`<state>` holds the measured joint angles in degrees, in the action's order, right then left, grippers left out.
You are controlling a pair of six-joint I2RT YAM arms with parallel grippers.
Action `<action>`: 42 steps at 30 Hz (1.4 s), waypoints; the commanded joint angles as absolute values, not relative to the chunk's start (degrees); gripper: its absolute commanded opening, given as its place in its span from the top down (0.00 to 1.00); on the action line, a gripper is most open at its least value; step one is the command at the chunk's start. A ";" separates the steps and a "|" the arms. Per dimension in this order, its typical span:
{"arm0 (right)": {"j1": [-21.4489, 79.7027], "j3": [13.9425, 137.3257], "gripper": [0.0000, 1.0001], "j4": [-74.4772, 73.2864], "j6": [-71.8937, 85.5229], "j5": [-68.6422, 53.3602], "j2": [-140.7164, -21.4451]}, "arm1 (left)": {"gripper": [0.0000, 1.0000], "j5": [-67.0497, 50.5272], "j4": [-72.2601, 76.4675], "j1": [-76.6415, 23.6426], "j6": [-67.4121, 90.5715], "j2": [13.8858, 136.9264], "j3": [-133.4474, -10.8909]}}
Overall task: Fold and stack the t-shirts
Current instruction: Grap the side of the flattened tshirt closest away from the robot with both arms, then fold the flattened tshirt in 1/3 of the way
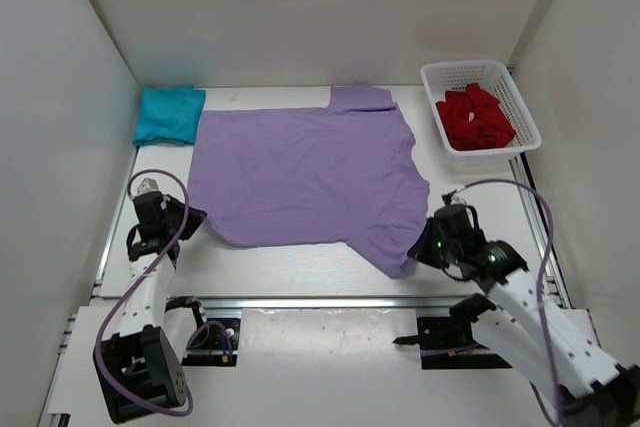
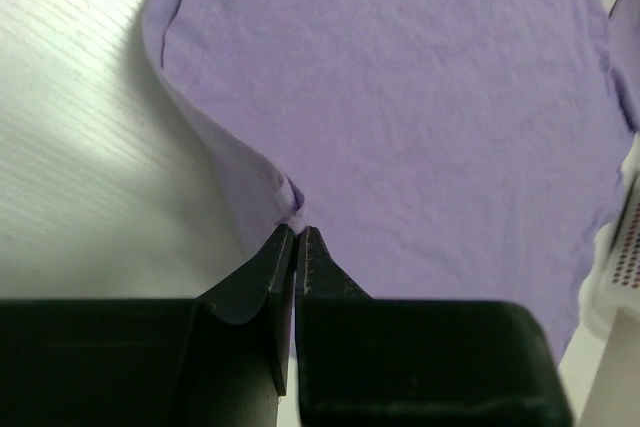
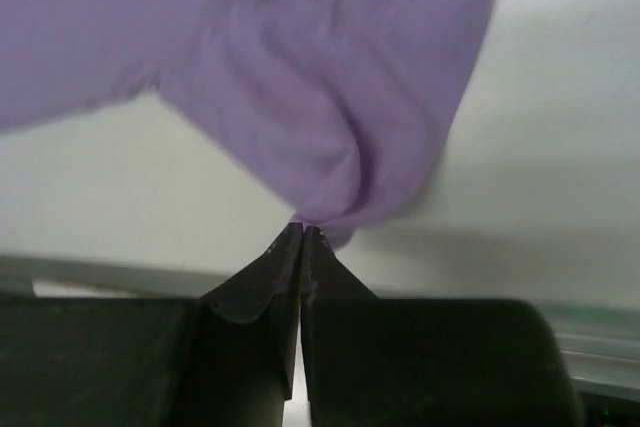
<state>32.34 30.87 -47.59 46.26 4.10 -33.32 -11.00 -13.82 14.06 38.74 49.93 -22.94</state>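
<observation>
The white worktop (image 1: 300, 272) carries the lavender t-shirt (image 1: 305, 172) spread flat across its middle, hem toward 9 o'clock and sleeves toward 3 o'clock. At 1 o'clock stands a white mesh basket (image 1: 432, 72) holding the crumpled red t-shirt (image 1: 475, 119). At 10 o'clock the teal t-shirt (image 1: 168, 114) lies folded, just beside the lavender hem.

The left gripper (image 2: 296, 232) is pinched narrow on the lavender hem corner at 8 o'clock. The right gripper (image 3: 302, 230) is pinched tight on a bunch of the near sleeve at 5 o'clock.

The step in hand looks like a lengthwise fold. To do it well, both arms should rise together and level, keeping the near edge lightly taut so it does not sag. They should carry it toward 12 o'clock and lay it edge on edge. The thin pinches could slip, so a slow, even pull is safer. The sleeve should be tucked inward before release.
</observation>
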 commanded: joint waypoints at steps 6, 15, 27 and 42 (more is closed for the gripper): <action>5.36 39.70 1.00 -20.83 29.10 -11.79 -57.53 | 1.00 -12.67 -4.57 16.26 47.37 56.69 -25.92; 4.22 55.26 1.00 -16.70 26.20 -9.23 -77.76 | 1.00 -11.35 -1.14 18.90 51.32 64.24 -29.79; 1.93 74.60 1.00 -16.61 23.12 -10.11 -96.39 | 1.00 -7.82 1.76 17.93 50.89 78.91 -37.61; 3.34 100.01 1.00 -23.64 17.93 -8.08 -118.29 | 0.99 -6.15 1.23 17.14 48.87 90.61 -44.47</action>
